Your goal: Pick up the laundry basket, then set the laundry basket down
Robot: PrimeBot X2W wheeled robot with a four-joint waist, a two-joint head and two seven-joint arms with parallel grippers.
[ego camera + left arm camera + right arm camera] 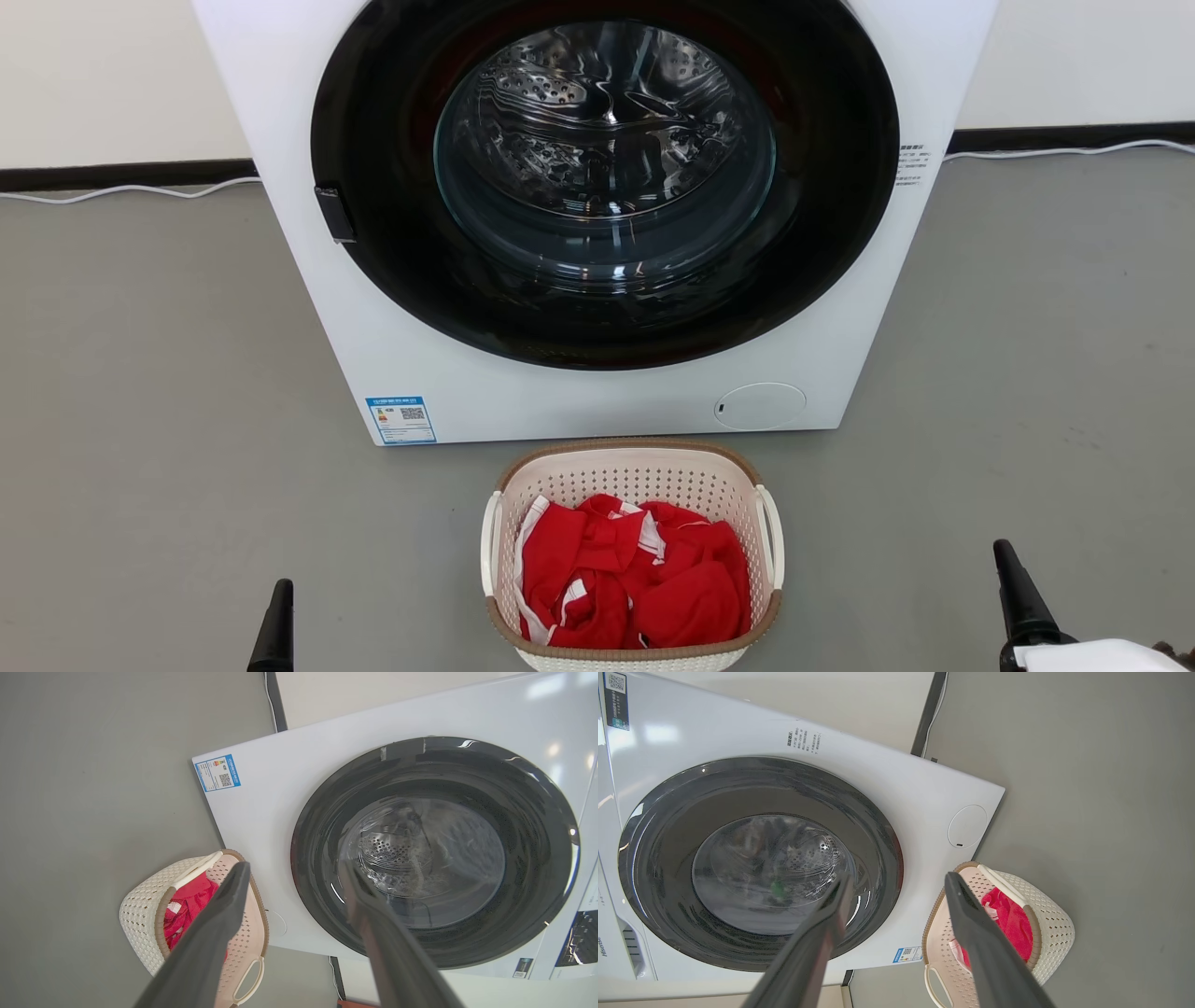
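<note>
Grey floor (140, 373) meeting a pale wall, with a dark skirting strip and a white cable (121, 191) along the join.

Left gripper (295, 868): its two dark fingers are spread wide with nothing between them. In the left wrist view the laundry basket (140, 910) lies at 7 o'clock, partly behind one finger. In the head view one left finger (277, 621) rises at 7 o'clock of the frame, well apart from the basket.

Right gripper (897, 879): fingers likewise parted and empty. In the right wrist view the basket sits at 5 o'clock, behind one finger. In the head view a right finger (1016, 583) stands at 4 o'clock of the frame, also clear of the basket.

The laundry basket stands upright on the floor at 6 o'clock of the head view, between the two grippers, roughly at 9 and 3 o'clock from it. It holds a crumpled red garment with white trim (644, 579), and its white loop handles are on its two short sides.

At 12 o'clock from the basket, just beyond its rim, stands a white washing machine (579, 401) with a dark round door (607, 149), a blue label (400, 420) at its lower corner and a round cap (759, 406).
</note>
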